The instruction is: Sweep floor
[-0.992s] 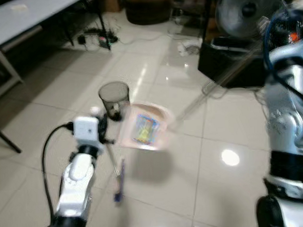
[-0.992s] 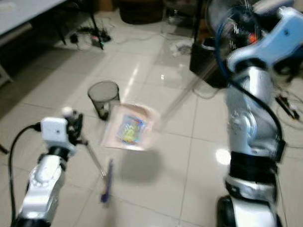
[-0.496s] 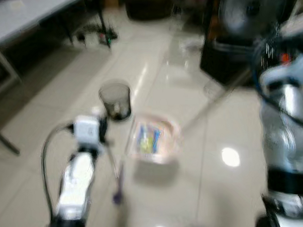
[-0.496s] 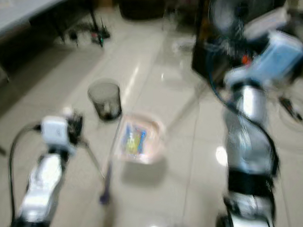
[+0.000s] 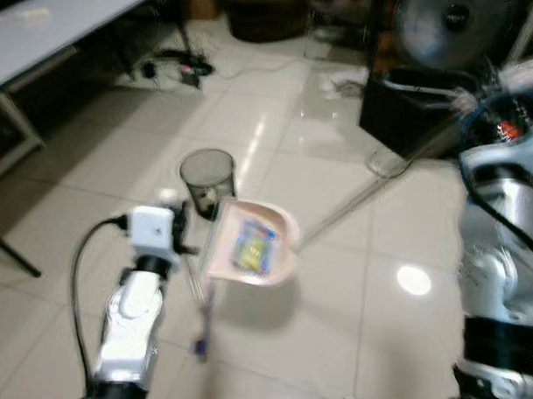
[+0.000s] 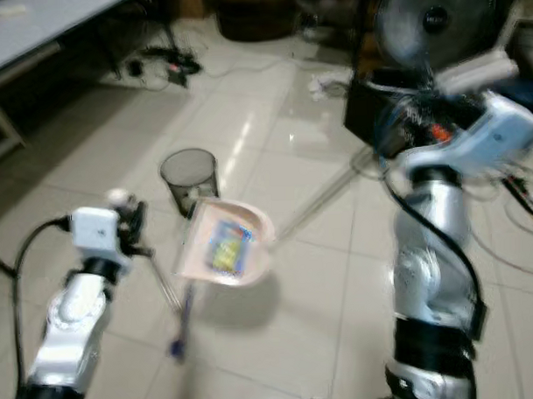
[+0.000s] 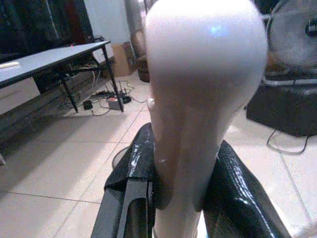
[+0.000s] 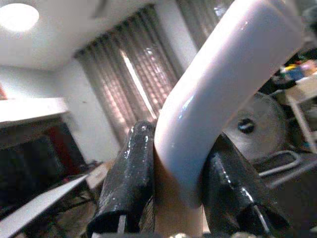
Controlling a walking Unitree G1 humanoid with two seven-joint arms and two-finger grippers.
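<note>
A pale pink dustpan (image 5: 250, 244) hangs above the tiled floor, with colourful litter lying in it. Its edge is close beside a black mesh bin (image 5: 207, 180). The pan's long pale handle (image 5: 354, 201) runs up to the right, where my right gripper (image 8: 181, 163) is shut on its bent end (image 8: 223, 74). My left gripper (image 7: 178, 163) is shut on the rounded top of a broom handle (image 7: 198, 74). The thin broom stick (image 5: 198, 302) slants down to a purple end near the floor, just left of the pan.
A grey table (image 5: 42, 32) stands at the far left, with cables and a power strip (image 5: 179, 67) on the floor behind it. A standing fan (image 5: 444, 18) and a dark box (image 5: 403, 107) are at the back right. Open tiles lie in front.
The pictures are blurred by motion. The dustpan has sunk slightly beside the bin, and the right arm has shifted with it. The left arm holds its place.
</note>
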